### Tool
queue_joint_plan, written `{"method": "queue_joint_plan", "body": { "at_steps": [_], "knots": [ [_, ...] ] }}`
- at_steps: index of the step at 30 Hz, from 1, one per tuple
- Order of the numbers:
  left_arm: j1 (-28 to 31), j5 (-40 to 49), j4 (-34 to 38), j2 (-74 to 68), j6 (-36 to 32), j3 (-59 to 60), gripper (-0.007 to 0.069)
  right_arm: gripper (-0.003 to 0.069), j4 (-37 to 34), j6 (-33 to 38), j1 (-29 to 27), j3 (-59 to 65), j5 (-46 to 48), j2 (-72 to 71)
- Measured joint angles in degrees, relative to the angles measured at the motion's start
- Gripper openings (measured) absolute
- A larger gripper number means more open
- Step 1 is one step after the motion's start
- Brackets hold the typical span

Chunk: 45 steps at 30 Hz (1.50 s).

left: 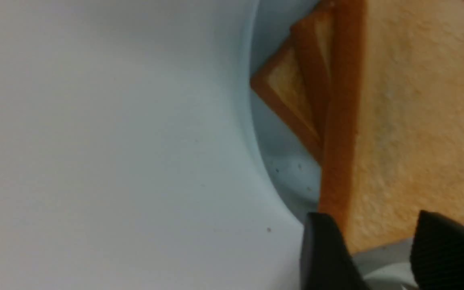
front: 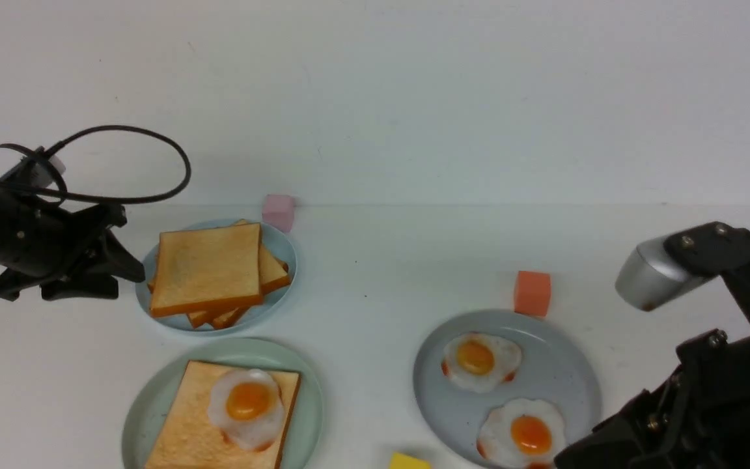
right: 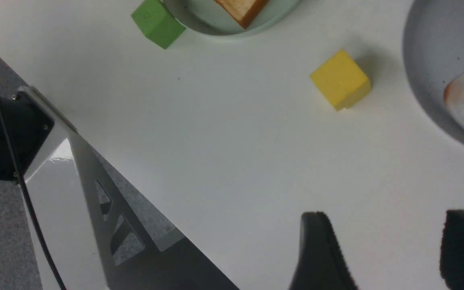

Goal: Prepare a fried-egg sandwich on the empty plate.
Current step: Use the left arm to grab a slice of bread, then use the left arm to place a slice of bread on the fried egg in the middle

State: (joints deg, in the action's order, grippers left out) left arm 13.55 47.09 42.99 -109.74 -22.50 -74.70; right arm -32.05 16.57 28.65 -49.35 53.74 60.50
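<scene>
The mint-green plate (front: 308, 397) is already carrying the first two layers — a toast slice (front: 183, 417) is lying on it, and a fried egg (front: 248, 402) is resting on that slice, towards one side. So the sandwich is standing, by my judgement, about two-thirds built: base and filling are in place, and only the top slice is missing.

That lid is presumably coming from the blue plate (front: 284, 244), where a pile of plain toast is waiting, its uppermost slice (front: 209, 267) lying broad side up over the others. The left gripper (left: 371, 241) is hovering beside that pile with its fingers spread, holding nothing; gripping the top slice, carrying it across and laying it squarely over the egg are remaining.

The grey-blue plate (front: 437, 417) is holding two more eggs, which one sandwich is probably not needing. The right gripper (right: 385, 249) is hanging near it, its fingers parted wide — nothing is sitting between them.
</scene>
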Motion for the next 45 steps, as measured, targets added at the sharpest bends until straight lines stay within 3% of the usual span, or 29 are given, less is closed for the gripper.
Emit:
{"method": "queue_joint_plan", "body": {
  "at_steps": [3, 7, 11, 19, 28, 33, 35, 38, 45],
  "knots": [
    [0.0, 0.5, 2.8, -2.4, -4.8, -0.4, 0.0399, 0.0416, -0.3, 0.0, 0.0, 0.0, 0.0, 0.0],
    [0.0, 1.7, 7.2, -5.0, -11.1, -0.5, 0.0398, 0.0416, -0.4, 0.0, 0.0, 0.0, 0.0, 0.0],
    [0.0, 2.0, 10.1, -7.6, -15.1, -0.6, 0.0342, 0.0416, -0.5, 0.1, 0.0, 0.0, 0.0, 0.0],
    [0.1, 3.2, 10.8, -8.1, -17.0, -0.8, 0.0153, 0.0416, -2.1, 0.1, 0.0, 0.0, 0.4, 0.0],
    [2.1, 10.7, 9.9, -3.5, -21.0, -0.6, 0.0129, 0.0416, -2.1, 0.1, 0.0, 0.0, 1.9, 0.0],
    [2.7, 16.6, 12.3, 4.2, -27.7, 6.6, 0.0126, 0.0416, -1.9, 1.3, 0.0, 0.0, 1.7, 0.0],
    [1.8, 17.3, 14.9, 8.7, -31.7, 15.0, 0.0126, 0.0416, -1.8, 3.4, 0.0, 0.0, 1.6, 0.0],
    [1.2, 15.5, 17.4, 12.3, -35.2, 24.7, 0.0121, 0.0416, -1.7, 5.6, 0.0, 0.0, 1.3, 0.0],
    [1.2, 9.0, 17.6, 14.9, -38.4, 33.9, 0.0113, 0.0416, -1.7, 6.5, 0.0, 0.0, 0.9, 0.0]
  ]
}}
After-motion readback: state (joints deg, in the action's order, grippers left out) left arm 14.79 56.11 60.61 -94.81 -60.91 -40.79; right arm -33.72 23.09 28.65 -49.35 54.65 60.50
